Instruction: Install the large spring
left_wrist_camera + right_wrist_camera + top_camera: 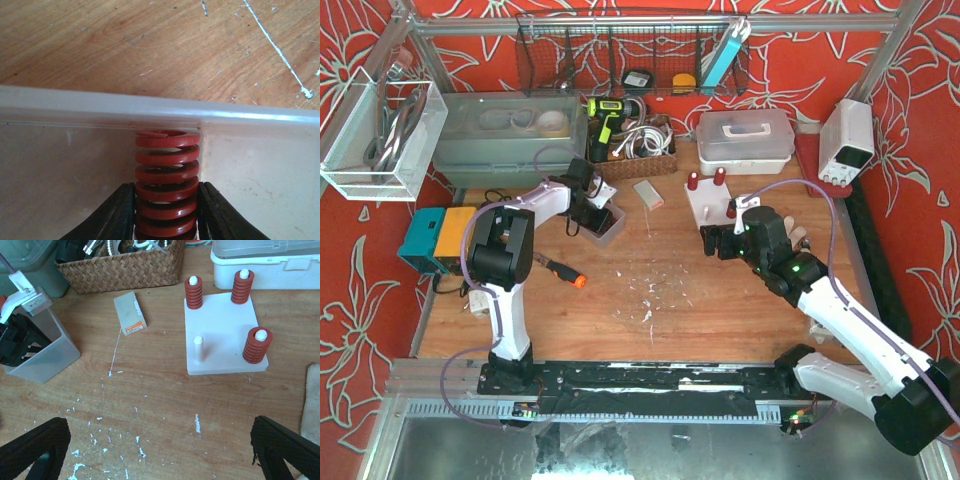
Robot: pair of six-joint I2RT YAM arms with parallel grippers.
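A red large spring (pixel 167 185) lies on its side inside a small translucent bin (pixel 100 107), close against its wall. My left gripper (pixel 166 192) is shut on it, one black finger pressed to each side of its coils. From above, that gripper (pixel 592 212) reaches into the bin (pixel 612 228) at the table's middle left. A white base plate (pixel 222 335) carries three pegs with red springs (pixel 193 292) on them and one bare peg (pixel 199 347). My right gripper (pixel 160 440) hovers open over bare wood in front of the plate, nothing between its fingers.
A wicker basket (pixel 125 265) and a white lidded box (pixel 265 265) stand behind the plate. A small cardboard box (pixel 130 313) lies between bin and plate. An orange-tipped screwdriver (pixel 560 270) lies near the left arm. A power supply (pixel 847 140) stands at the far right.
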